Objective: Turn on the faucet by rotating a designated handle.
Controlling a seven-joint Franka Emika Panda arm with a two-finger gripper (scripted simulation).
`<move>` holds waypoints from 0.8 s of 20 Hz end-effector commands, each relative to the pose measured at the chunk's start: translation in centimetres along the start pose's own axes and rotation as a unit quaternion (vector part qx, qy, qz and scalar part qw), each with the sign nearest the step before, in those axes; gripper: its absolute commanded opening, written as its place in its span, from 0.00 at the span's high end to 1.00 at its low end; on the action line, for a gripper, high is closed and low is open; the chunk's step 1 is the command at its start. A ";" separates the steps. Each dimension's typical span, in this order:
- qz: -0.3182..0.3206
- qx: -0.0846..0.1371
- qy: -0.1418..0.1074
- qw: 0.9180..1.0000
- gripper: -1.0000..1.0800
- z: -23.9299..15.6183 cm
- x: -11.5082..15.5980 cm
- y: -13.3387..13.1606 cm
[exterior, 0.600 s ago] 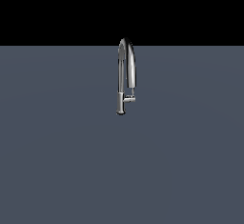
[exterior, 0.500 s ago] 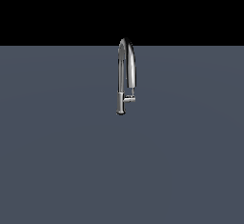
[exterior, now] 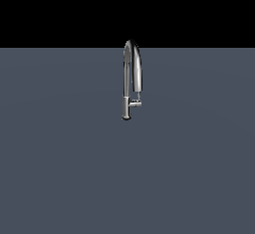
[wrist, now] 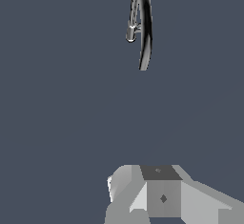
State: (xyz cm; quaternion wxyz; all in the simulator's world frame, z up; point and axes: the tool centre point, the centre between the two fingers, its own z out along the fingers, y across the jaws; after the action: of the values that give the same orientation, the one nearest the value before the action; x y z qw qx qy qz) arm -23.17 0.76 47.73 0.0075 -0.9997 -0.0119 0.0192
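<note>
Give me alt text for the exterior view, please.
A tall shiny chrome gooseneck faucet stands alone on a flat grey-blue surface under a black background. A short stubby chrome handle juts toward the exterior view's right from its lower stem; no hand shows.
</note>
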 end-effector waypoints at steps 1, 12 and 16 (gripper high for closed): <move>0.007 0.007 -0.008 1.000 1.00 0.1 0.7 -0.1; 0.059 0.059 -0.067 0.994 1.00 0.8 6.0 -0.2; 0.082 0.082 -0.093 0.989 1.00 1.3 8.3 -0.1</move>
State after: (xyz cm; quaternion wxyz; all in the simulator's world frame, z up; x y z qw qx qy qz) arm -15.82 1.13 46.36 0.0780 -0.9896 0.0622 0.1038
